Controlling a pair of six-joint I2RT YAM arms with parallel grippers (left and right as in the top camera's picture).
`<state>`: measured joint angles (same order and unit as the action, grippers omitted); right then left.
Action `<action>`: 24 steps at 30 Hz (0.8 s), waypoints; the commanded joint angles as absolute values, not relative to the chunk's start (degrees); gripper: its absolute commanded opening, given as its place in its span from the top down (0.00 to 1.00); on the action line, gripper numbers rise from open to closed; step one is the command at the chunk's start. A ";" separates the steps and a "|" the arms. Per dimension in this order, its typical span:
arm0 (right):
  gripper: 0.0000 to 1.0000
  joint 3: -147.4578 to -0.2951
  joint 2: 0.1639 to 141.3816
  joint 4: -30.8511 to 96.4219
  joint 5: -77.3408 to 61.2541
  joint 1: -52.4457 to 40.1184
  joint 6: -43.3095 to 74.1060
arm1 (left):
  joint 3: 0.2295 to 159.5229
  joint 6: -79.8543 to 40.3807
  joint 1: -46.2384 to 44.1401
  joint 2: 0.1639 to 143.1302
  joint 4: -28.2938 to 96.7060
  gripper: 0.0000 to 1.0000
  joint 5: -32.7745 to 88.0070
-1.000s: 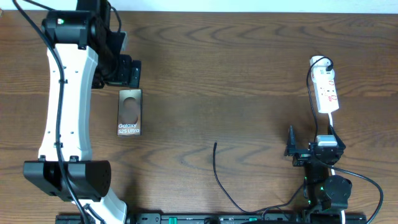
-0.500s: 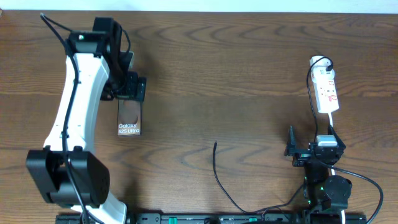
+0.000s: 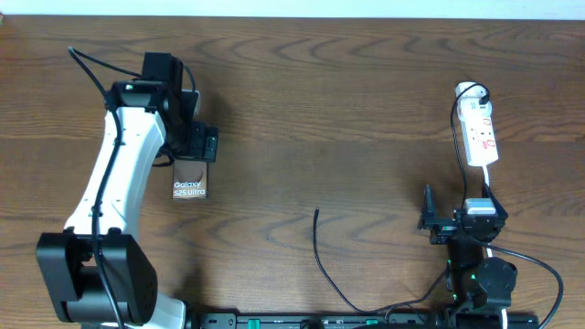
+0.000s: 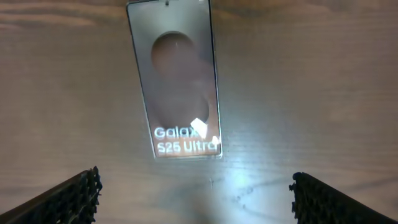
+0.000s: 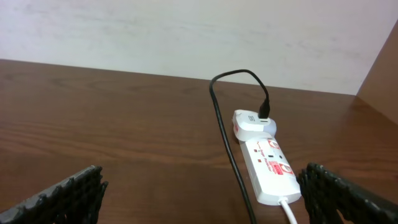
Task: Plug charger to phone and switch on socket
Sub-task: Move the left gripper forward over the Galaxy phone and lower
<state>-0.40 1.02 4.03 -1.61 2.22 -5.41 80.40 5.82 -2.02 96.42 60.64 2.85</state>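
Note:
The brown phone (image 3: 190,181) lies flat at the left with its "Galaxy S25 Ultra" lettering up, and it fills the upper middle of the left wrist view (image 4: 177,81). My left gripper (image 3: 192,151) hovers above the phone's far end. It is open (image 4: 196,202) with only bare table between the fingers. The charger (image 3: 315,239), a thin black cable, lies loose at the centre front, its tip pointing away. The white socket (image 3: 479,135) lies at the right (image 5: 268,168). My right gripper (image 3: 457,215) rests open just in front of it (image 5: 202,199), holding nothing.
A black cable (image 5: 227,149) runs from a white adapter (image 5: 255,121) at the socket's far end toward the table front. A white cord (image 5: 289,211) leaves the socket's near end. The table's far edge meets a pale wall (image 5: 186,37).
My left arm has swung right and toward the front, so its gripper now covers the phone's far end. The right arm, charger and socket have not moved.

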 commanded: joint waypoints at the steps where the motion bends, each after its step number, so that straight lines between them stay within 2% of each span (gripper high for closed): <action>1: 0.01 -0.32 0.75 4.29 -1.43 1.78 -4.75 | 77.60 5.78 -1.89 96.20 57.91 0.03 2.35; 10: 0.01 -0.32 0.75 4.29 -1.45 1.78 -4.75 | 72.51 6.87 -1.89 96.23 48.27 0.03 1.32; 20: 0.01 -0.32 0.75 4.29 -1.45 1.78 -4.75 | 70.24 4.91 1.98 96.64 45.93 0.02 -0.80; 24: 0.01 -0.32 0.75 4.27 -1.43 1.78 -4.75 | 69.19 4.67 4.40 97.06 45.93 0.00 3.36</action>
